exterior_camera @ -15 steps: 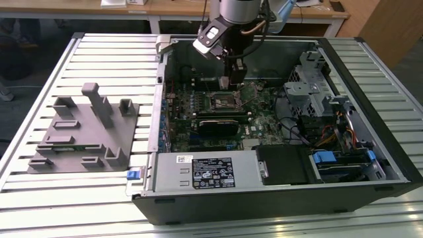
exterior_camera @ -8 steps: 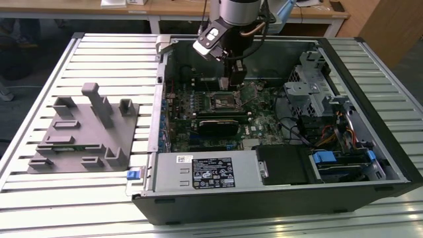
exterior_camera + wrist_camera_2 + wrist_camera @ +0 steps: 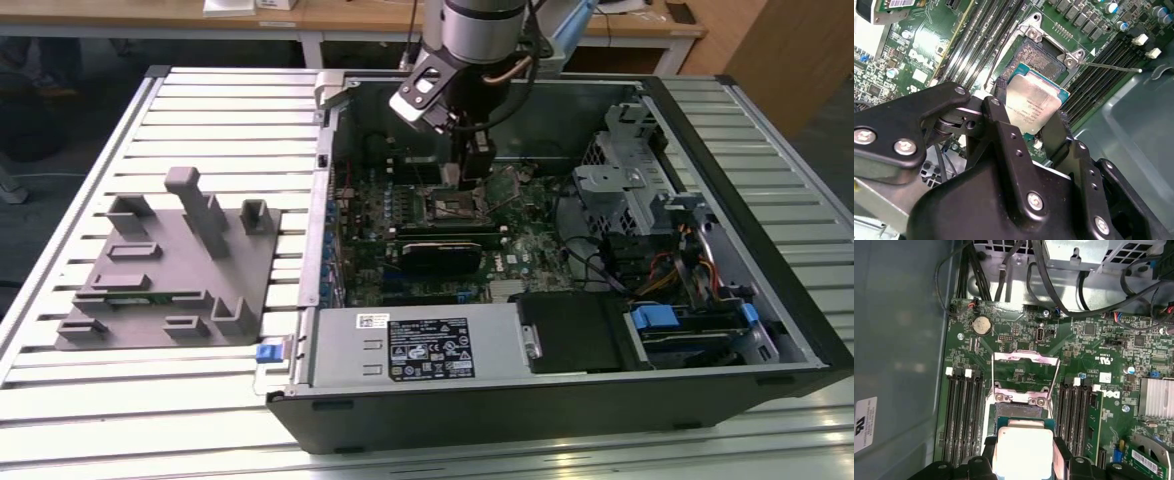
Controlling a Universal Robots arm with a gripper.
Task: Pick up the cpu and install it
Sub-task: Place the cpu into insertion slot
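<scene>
I have the cpu (image 3: 1034,102) pinched between the two fingers (image 3: 1060,132) of my gripper (image 3: 466,182), which are closed on its opposite edges with its silver top facing the wrist cameras. It hangs just above the socket (image 3: 1037,55), overlapping the socket's near side, and is not seated. Beyond the socket, its retention frame (image 3: 1024,357) stands swung open. I judge the pick done; the chip is not yet in the socket. The grey fixture (image 3: 167,270) lies well apart from the socket, outside the computer case (image 3: 561,410).
</scene>
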